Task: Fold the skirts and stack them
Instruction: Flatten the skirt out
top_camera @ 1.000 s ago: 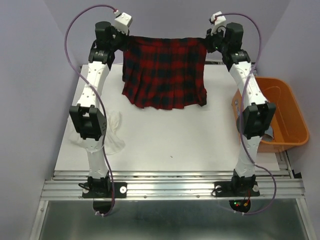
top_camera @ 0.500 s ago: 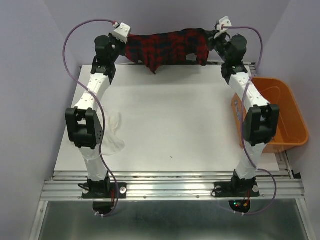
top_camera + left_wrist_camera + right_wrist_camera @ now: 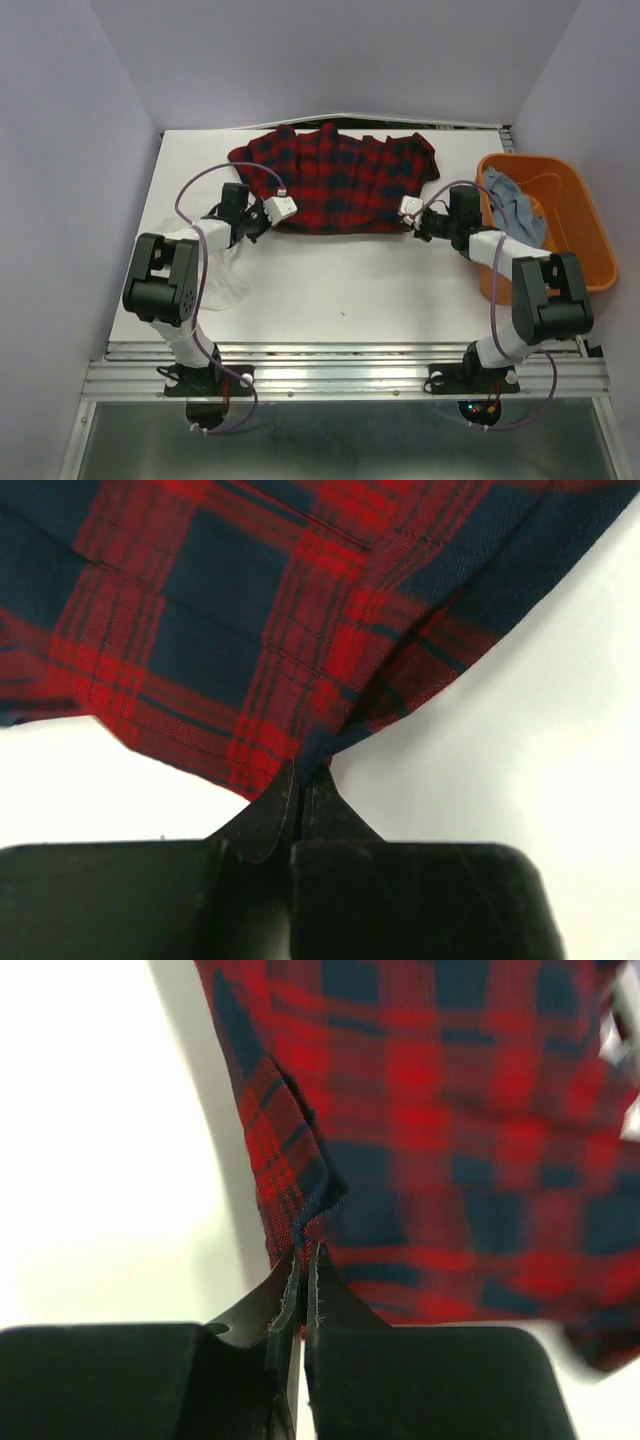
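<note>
Lowered from midair, plaid skirt [image 3: 335,180] lies on table [image 3: 350,285]; left jaws, right jaws clamp its near corners.

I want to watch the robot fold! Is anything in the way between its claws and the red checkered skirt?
Nothing visible is. The left gripper and the right gripper are each shut on the near edge of the red-and-black plaid skirt, which lies spread on the white table.

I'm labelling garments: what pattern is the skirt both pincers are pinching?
The skirt is red-and-dark-navy plaid, clearest in the left wrist view.
</note>
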### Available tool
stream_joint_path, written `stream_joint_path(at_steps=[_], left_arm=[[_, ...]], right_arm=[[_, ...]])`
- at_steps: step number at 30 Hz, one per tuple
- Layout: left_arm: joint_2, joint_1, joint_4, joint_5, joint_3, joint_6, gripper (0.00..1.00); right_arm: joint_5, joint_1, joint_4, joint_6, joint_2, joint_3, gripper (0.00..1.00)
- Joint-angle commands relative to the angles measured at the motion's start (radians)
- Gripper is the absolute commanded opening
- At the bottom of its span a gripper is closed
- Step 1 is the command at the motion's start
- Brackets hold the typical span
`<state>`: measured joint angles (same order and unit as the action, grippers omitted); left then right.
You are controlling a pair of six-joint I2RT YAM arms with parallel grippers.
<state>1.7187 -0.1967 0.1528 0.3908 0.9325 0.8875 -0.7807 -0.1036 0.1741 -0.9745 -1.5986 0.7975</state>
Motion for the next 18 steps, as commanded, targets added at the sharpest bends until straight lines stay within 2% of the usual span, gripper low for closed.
stream_joint_path(at_steps=[1,6,8,9,10,12,13,14,15,16,18], left_arm=[[-0.255,0.017,-0.028,0.034,-0.078,0.126,0.0],[-0.363,-0.029,-0.151,0.036,-0.185,0.256,0.0],[-0.412,-0.05,-0.2,0.028,-0.231,0.301,0.0],[-0.428,-0.056,-0.212,0.023,-0.244,0.339,0.06],[-0.462,-0.063,-0.249,0.023,-0.25,0.358,0.23],[-0.496,-0.063,-0.286,0.028,-0.244,0.373,0.44],[-0.511,-0.063,-0.306,0.028,-0.233,0.37,0.55],[-0.531,-0.063,-0.359,0.033,-0.218,0.369,0.56],[-0.538,-0.063,-0.395,0.039,-0.174,0.37,0.56],[-0.544,-0.061,-0.426,0.058,-0.147,0.364,0.61],[-0.541,-0.061,-0.498,0.083,-0.058,0.334,0.62]], right_arm=[[-0.098,0.022,-0.227,-0.355,0.213,-0.043,0.01],[-0.117,0.013,-0.492,-0.553,0.284,-0.089,0.01],[-0.12,0.001,-0.586,-0.659,0.325,-0.122,0.1],[-0.12,-0.008,-0.613,-0.694,0.345,-0.133,0.19],[-0.124,-0.008,-0.648,-0.761,0.367,-0.142,0.46],[-0.132,-0.018,-0.734,-0.783,0.436,-0.147,0.69],[-0.132,-0.018,-0.734,-0.686,0.457,-0.146,0.74],[-0.131,-0.018,-0.717,-0.615,0.479,-0.138,0.82],[-0.111,-0.018,-0.644,-0.539,0.511,-0.117,0.86],[-0.091,-0.018,-0.603,-0.407,0.519,-0.1,0.93],[-0.045,-0.018,-0.52,-0.263,0.494,-0.049,0.97]])
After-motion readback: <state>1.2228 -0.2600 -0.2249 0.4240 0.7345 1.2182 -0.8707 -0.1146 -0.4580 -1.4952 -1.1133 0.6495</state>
